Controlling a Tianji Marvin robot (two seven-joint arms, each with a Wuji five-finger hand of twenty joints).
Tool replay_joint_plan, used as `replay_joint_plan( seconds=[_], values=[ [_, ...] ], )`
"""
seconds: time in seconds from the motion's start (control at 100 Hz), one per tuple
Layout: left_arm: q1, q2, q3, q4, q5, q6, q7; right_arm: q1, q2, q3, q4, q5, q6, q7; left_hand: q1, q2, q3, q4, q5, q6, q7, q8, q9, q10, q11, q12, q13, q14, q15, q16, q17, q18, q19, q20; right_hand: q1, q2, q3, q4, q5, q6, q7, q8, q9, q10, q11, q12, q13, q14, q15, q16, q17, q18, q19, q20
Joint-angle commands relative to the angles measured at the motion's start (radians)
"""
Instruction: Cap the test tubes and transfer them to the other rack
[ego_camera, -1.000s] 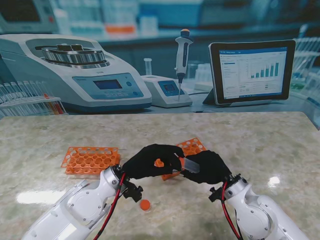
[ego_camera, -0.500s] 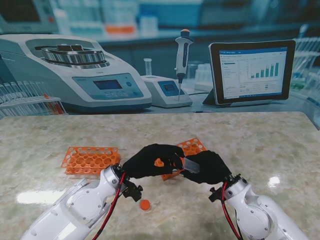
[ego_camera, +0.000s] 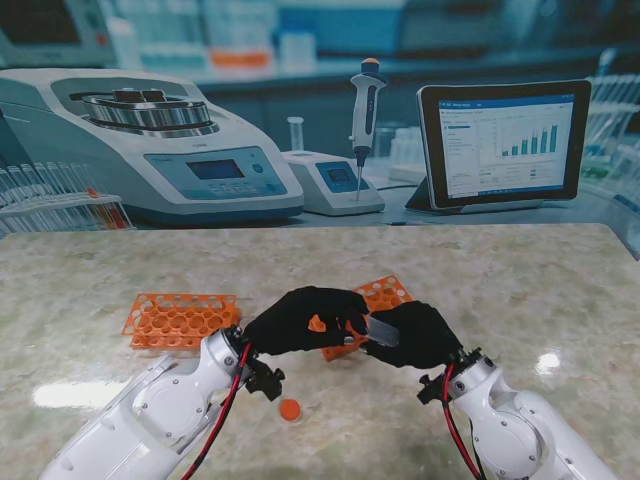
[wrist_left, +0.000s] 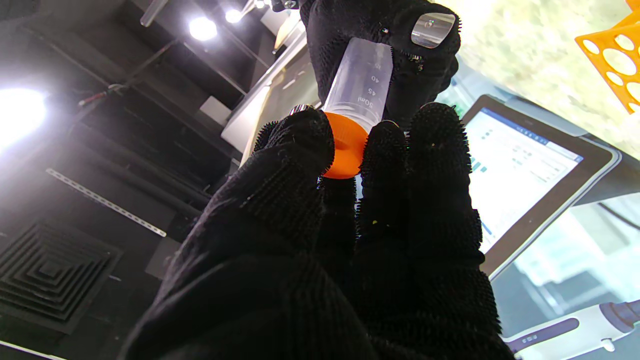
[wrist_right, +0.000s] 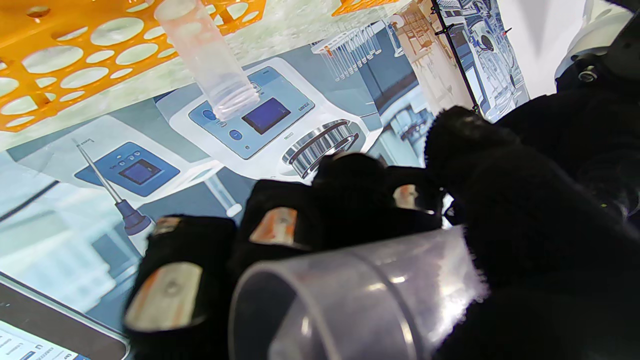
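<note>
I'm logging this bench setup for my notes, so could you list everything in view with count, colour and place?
rack: two, orange; one on the table's left, the other behind the hands
tube: one in hand, clear, held between both hands
second tube: one, clear, uncapped, standing in a rack
cap: one, orange, on the held tube's mouth, pinched by the left fingers
loose cap: one, orange, on the table nearer to me
table: one, pale marble
backdrop: one, printed lab scene with centrifuge, pipette and tablet, behind the table
left robot hand: one, black glove, half open, fingertips on the cap
right robot hand: one, black glove, shut on the tube
</note>
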Motion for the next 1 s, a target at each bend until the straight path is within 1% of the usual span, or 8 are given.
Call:
replay_joint_plan(
  seconds=[0.0, 0.14, 0.3, 0.32, 0.45, 0.69, 0.99],
  values=[
    [0.001, 0.002, 0.0, 0.0, 0.006, 0.01, -0.008, -0.005, -0.005, -0.003, -0.008, 0.002, -0.007, -0.002, 0.093, 0.012, 0.006, 0.018, -0.011, 0.07, 0.021, 0.014, 0.052, 0.043, 0.021, -0.038, 0.057, 0.012, -0.016, -0.011, 0.01, -0.024, -0.015, 0.028, 0.058, 0.007, -0.001, 0.017, 0.043, -0.063, 0.064, 0.037, 0.064, 0.016, 0.006, 0.015, 0.073, -0.135, 0.164, 0.046, 0.029, -0.013, 0.111, 0.007],
    [-0.002, 0.002, 0.002, 0.002, 0.002, 0.016, -0.013, -0.01, -0.005, -0.001, -0.014, 0.0, -0.009, -0.004, 0.093, 0.017, 0.01, 0.016, 0.013, 0.076, 0.029, 0.002, 0.058, 0.044, 0.018, -0.048, 0.06, 0.021, -0.026, -0.022, 0.009, -0.015, -0.018, 0.029, 0.059, 0.007, -0.001, 0.017, 0.043, -0.063, 0.064, 0.037, 0.064, 0.015, 0.005, 0.015, 0.073, -0.135, 0.164, 0.046, 0.029, -0.013, 0.111, 0.007],
    [-0.011, 0.002, 0.008, 0.004, -0.011, 0.022, -0.02, -0.015, -0.005, 0.0, -0.019, -0.002, -0.011, -0.006, 0.093, 0.021, 0.03, 0.015, 0.044, 0.086, 0.022, -0.034, 0.057, 0.05, 0.009, -0.063, 0.059, 0.029, -0.037, -0.032, 0.003, -0.002, -0.029, 0.032, 0.058, 0.007, -0.001, 0.017, 0.043, -0.063, 0.064, 0.037, 0.064, 0.015, 0.005, 0.015, 0.073, -0.135, 0.164, 0.046, 0.029, -0.013, 0.111, 0.007],
    [-0.011, 0.002, 0.009, 0.004, -0.013, 0.023, -0.022, -0.016, -0.005, 0.0, -0.019, -0.002, -0.012, -0.006, 0.093, 0.016, 0.048, 0.004, 0.051, 0.088, 0.02, -0.043, 0.056, 0.05, 0.009, -0.068, 0.06, 0.032, -0.046, -0.034, 0.002, 0.0, -0.031, 0.029, 0.058, 0.007, -0.001, 0.017, 0.043, -0.063, 0.064, 0.037, 0.064, 0.015, 0.005, 0.015, 0.073, -0.135, 0.164, 0.046, 0.029, -0.013, 0.111, 0.007],
    [-0.019, 0.003, 0.013, 0.005, -0.022, 0.023, -0.027, -0.017, -0.005, 0.001, -0.019, -0.003, -0.012, -0.007, 0.093, 0.029, 0.05, -0.001, 0.075, 0.093, 0.008, -0.066, 0.056, 0.053, 0.004, -0.079, 0.063, 0.033, -0.058, -0.041, 0.0, 0.004, -0.034, 0.028, 0.058, 0.007, -0.001, 0.017, 0.043, -0.063, 0.064, 0.037, 0.063, 0.015, 0.005, 0.015, 0.073, -0.135, 0.164, 0.046, 0.029, -0.013, 0.111, 0.007],
    [-0.032, -0.001, 0.019, 0.01, -0.029, 0.028, -0.024, -0.015, -0.005, -0.001, -0.016, -0.002, -0.013, -0.007, 0.093, 0.037, 0.054, -0.002, 0.08, 0.093, -0.003, -0.075, 0.056, 0.052, 0.002, -0.085, 0.064, 0.03, -0.067, -0.049, -0.001, 0.002, -0.038, 0.031, 0.058, 0.006, 0.0, 0.017, 0.04, -0.066, 0.063, 0.039, 0.063, 0.015, 0.006, 0.015, 0.073, -0.135, 0.164, 0.046, 0.029, -0.013, 0.111, 0.007],
    [-0.047, 0.0, 0.03, 0.01, -0.049, 0.029, -0.036, -0.01, -0.005, -0.005, -0.012, 0.002, -0.016, 0.0, 0.093, 0.059, 0.069, -0.006, 0.079, 0.093, -0.012, -0.074, 0.046, 0.046, -0.002, -0.087, 0.053, 0.027, -0.08, -0.062, -0.008, 0.002, -0.052, 0.036, 0.058, 0.007, -0.001, 0.017, 0.041, -0.066, 0.062, 0.04, 0.064, 0.015, 0.006, 0.015, 0.073, -0.135, 0.164, 0.046, 0.029, -0.013, 0.11, 0.006]
  ],
)
